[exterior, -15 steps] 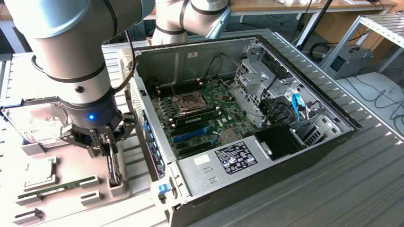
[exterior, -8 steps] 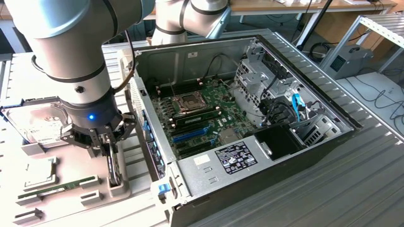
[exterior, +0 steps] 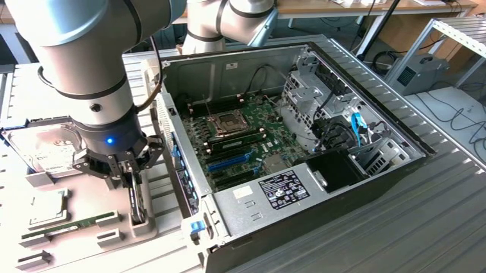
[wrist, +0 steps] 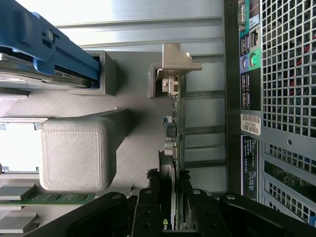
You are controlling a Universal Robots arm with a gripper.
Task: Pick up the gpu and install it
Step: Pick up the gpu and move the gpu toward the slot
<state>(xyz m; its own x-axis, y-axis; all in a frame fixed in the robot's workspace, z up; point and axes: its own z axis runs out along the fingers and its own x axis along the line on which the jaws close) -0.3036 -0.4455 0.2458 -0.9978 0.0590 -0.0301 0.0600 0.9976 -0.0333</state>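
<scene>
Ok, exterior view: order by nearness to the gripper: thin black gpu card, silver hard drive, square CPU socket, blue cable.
1. gpu card, clamped in the gripper.
2. hard drive, exterior view's left.
3. CPU socket, inside the case.
4. blue cable, exterior view's right.

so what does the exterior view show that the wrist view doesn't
Exterior view: the inside of the open black computer case with its green motherboard, and the grey robot arm.
Wrist view: the case's rear port panel and a grey ribbed plastic block.
Both: the black gripper shut on the thin flat black gpu card, which stands on edge in its grey holder beside the case.
</scene>
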